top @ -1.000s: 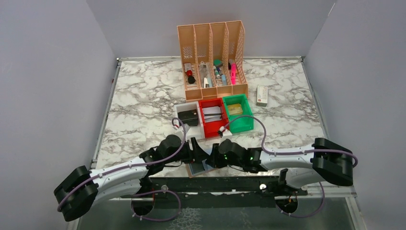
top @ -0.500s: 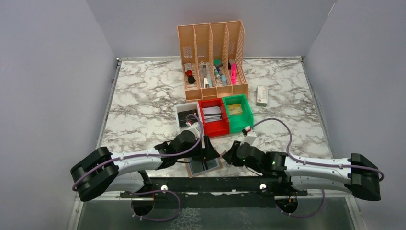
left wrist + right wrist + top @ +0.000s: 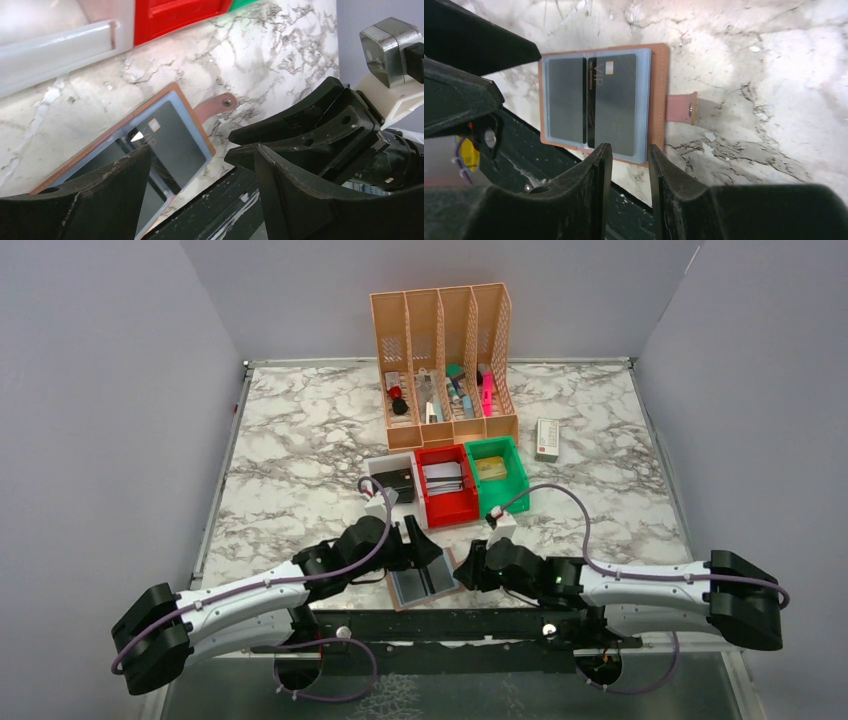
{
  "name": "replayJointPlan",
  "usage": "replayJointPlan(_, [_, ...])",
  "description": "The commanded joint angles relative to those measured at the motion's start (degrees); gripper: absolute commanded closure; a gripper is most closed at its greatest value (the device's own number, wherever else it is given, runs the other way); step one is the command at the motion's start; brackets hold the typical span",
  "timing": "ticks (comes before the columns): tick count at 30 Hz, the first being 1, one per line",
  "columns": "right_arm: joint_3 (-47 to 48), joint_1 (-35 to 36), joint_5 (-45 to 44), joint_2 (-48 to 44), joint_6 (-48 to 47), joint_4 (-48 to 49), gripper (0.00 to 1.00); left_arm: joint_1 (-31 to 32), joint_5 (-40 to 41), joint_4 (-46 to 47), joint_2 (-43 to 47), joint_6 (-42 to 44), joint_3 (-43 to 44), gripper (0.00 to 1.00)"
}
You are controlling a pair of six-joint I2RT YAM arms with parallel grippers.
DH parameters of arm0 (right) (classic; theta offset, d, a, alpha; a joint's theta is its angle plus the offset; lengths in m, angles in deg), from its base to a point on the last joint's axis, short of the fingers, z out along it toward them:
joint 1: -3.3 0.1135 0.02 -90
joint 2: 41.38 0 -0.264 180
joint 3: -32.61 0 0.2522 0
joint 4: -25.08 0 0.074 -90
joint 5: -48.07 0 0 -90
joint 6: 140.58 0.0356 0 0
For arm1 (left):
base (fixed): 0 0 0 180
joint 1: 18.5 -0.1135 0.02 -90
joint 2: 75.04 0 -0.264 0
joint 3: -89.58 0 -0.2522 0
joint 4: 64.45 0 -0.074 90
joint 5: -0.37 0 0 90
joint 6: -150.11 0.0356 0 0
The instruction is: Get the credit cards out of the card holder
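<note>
The card holder [image 3: 400, 592] lies open and flat at the table's front edge, tan-brown with a strap and snap [image 3: 680, 108] off one side. Two dark credit cards [image 3: 616, 102] [image 3: 566, 99] sit side by side in its bluish clear pockets. My left gripper [image 3: 425, 545] hovers over the holder's far edge, open wide with nothing between its fingers [image 3: 202, 150]. My right gripper [image 3: 470, 565] is just right of the holder, open by a narrow gap and empty [image 3: 630, 148]. In the left wrist view, part of the holder [image 3: 202, 135] is hidden behind a finger.
Behind the holder stand a white bin [image 3: 378, 468] with a black case, a red bin [image 3: 447, 508] and a green bin [image 3: 503, 500]. An orange file organizer [image 3: 445, 350] and a small white box [image 3: 547, 438] are farther back. A black rail [image 3: 450, 625] runs along the front edge.
The right gripper, after pulling away right, has come back left beside the holder. The left gripper has shifted back toward the holder's far edge. Both sets of jaws have widened.
</note>
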Motion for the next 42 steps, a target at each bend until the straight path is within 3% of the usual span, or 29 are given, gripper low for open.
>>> replayJointPlan(1, [3.1, 0.2, 5.4, 5.3, -5.3, 5.0, 0.63, 0.2, 3.0, -4.2, 2.0, -2.2, -1.9, 0.22])
replayJointPlan(13, [7.4, 0.2, 9.1, 14.9, -9.9, 6.2, 0.64, 0.2, 0.6, -2.8, -3.7, -1.8, -0.8, 0.23])
replayJointPlan(18, [7.4, 0.1, 5.2, 15.8, -8.8, 3.4, 0.63, 0.3, 0.0, -1.7, -4.5, -1.9, -1.3, 0.25])
replayJointPlan(34, [4.7, 0.1, 7.7, 18.7, -6.1, 6.2, 0.66, 1.2, -3.7, 4.2, -13.8, -1.8, -1.3, 0.30])
replayJointPlan(38, [4.4, 0.2, 7.6, 18.5, -5.9, 6.1, 0.66, 2.0, -3.4, 7.0, -15.4, -3.0, -2.1, 0.36])
replayJointPlan(42, [4.1, 0.2, 7.9, 18.7, -5.5, 6.1, 0.66, 2.9, -2.8, 8.8, -16.5, -4.1, -2.7, 0.50])
